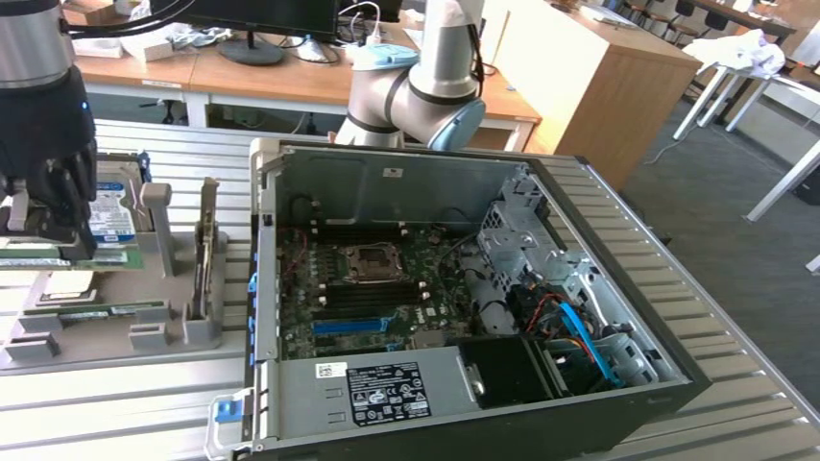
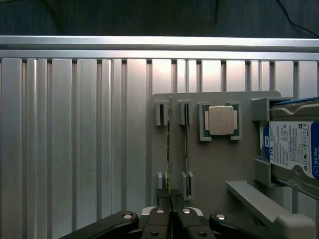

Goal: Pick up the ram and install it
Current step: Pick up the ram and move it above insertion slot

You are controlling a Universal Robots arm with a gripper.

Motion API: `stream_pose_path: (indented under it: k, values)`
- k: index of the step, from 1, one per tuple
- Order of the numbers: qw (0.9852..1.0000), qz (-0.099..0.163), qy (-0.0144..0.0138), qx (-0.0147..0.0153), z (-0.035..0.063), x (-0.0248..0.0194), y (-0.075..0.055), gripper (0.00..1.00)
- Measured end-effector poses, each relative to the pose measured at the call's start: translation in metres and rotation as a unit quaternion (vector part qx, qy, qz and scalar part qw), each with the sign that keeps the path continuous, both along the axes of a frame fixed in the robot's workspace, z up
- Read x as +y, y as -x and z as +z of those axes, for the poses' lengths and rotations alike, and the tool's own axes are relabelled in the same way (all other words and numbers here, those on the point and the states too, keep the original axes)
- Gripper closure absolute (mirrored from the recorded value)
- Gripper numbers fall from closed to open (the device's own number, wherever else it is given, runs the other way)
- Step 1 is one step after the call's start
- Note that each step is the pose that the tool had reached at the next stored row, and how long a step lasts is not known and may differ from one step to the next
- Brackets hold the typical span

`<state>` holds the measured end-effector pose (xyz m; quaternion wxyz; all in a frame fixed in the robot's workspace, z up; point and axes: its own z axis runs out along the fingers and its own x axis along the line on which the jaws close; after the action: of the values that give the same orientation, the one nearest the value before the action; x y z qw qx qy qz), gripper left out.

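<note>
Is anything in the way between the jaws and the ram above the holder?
Nothing visible. The gripper has its jaws shut on the ram, which hangs on edge above the holder's slots. A second stick sits beside it, apart.

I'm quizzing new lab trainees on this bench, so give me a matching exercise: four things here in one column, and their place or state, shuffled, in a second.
1 ram
2 processor chip
3 hard drive
4 computer case

A open, motherboard showing
B in a square pocket of the grey holder
C gripped edge-on by the shut claw
D blue-labelled, slotted at the holder's side

Pairs: 1-C, 2-B, 3-D, 4-A
</note>
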<state>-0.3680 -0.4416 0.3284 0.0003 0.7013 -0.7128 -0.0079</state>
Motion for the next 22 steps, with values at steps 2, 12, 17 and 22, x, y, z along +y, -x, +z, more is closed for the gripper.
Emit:
stream_pose_path:
  k: [2,12,17,22]
  values:
    - [1.0,0.0,0.0,-0.0001,0.0028,0.0,0.0,0.88]
    - [1.0,0.001,-0.0003,-0.0004,0.0222,0.0,0.0,0.88]
    - [1.0,0.001,-0.0006,-0.0007,0.0317,0.0,0.0,0.88]
    - [1.0,0.001,-0.001,-0.001,0.0424,0.0,-0.001,0.88]
